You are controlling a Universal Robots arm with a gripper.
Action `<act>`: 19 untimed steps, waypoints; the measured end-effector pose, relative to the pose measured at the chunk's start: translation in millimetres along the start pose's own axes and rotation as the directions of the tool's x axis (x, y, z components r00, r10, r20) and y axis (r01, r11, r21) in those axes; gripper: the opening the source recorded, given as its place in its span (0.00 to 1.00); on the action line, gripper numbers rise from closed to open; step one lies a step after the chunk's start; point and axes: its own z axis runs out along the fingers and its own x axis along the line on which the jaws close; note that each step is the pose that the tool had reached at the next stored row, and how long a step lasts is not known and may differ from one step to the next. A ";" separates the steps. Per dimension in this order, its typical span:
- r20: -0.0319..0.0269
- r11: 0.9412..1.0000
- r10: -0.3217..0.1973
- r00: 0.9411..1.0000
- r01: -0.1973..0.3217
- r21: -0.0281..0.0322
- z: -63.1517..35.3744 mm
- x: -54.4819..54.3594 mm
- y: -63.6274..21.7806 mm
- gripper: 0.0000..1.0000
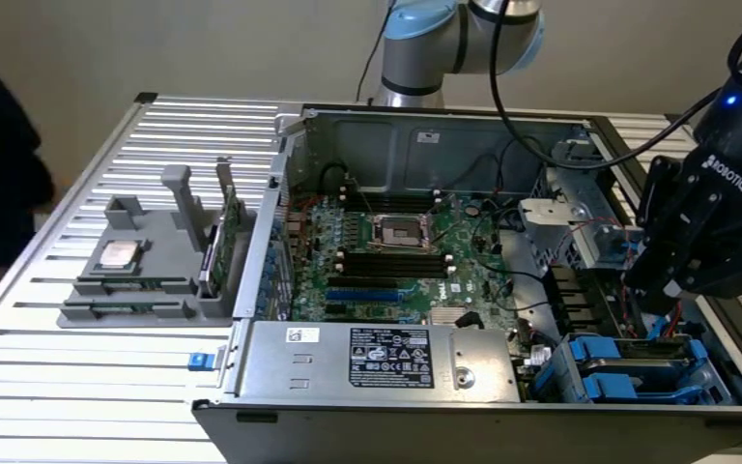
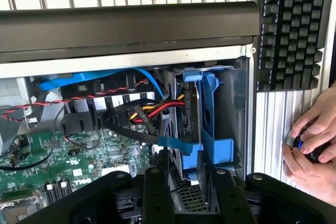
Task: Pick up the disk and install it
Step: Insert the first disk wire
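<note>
On the slatted table (image 1: 36,387), well apart from the claw (image 1: 665,290) toward the exterior view's left: grey holder (image 1: 152,280) carrying a CPU chip (image 1: 119,253). Between holder and claw: open computer case (image 1: 385,372), motherboard (image 1: 397,261) exposed. At the claw: disk (image 2: 195,129) in blue carrier, standing in the drive bay; claw partly open, fingers (image 2: 157,192) either side of its edge, grip not determinable. Beyond: keyboard (image 2: 291,30), a hand (image 2: 310,150).

The end effector (image 1: 665,290) hangs over the open computer case (image 1: 474,261), at the drive bay. Directly beneath it the disk (image 1: 636,353) lies in its blue carrier. Beside it, toward the exterior view's left, the motherboard (image 1: 404,261) lies exposed. Well apart, past the case wall, a grey holder rack (image 1: 152,271) carries a CPU chip (image 1: 119,253) on the slatted surface (image 1: 74,377).
</note>
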 end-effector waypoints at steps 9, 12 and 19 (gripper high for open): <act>0.000 1.000 -0.001 1.000 0.001 0.000 1.8 0.4 0.8 0.20; 0.000 1.000 -0.001 1.000 0.001 0.002 2.0 0.5 0.9 0.19; 0.000 1.000 -0.017 1.000 0.017 0.003 9.3 -2.9 2.1 0.19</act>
